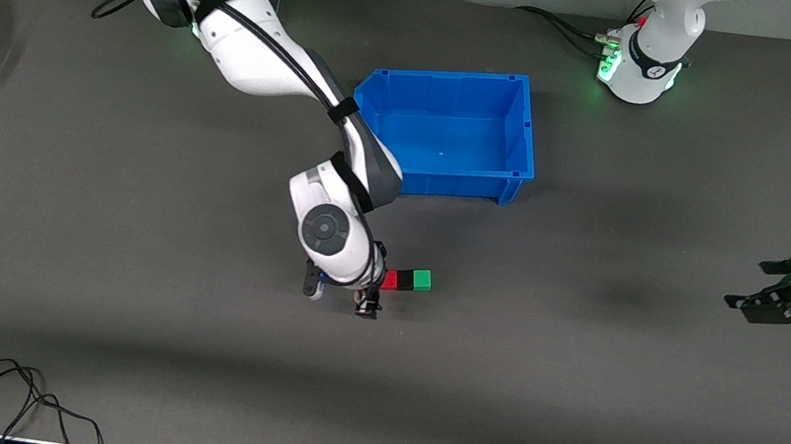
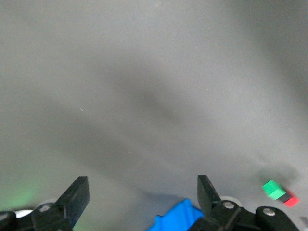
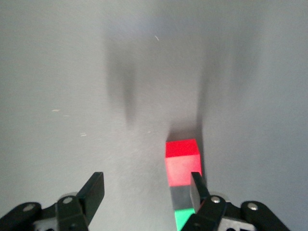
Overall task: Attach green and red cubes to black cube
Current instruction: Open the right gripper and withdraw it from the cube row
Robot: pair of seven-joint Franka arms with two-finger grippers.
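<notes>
Cube row: a tiny bright red plastic cube, matte black plastic cube and bright green plastic cube are joined in one line on the dark grey tabletop, nearer the front camera than the blue plastic bin.
Long axis: laid along the tabletop's length, green end toward the left arm's end.
Right claw: held low at the row's red end, fingers spread wide, nothing gripped; one finger is seen just beside the cubes.
Left claw: waiting over bare tabletop, spread wide, holding nothing.

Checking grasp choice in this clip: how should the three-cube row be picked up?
Probably from above, closing on the black cube across the row's long sides: it sits between the red cube and green cube, so the row balances. The right gripper, open, is beside the row's red end; the left gripper, open, waits at the left arm's end.
</notes>
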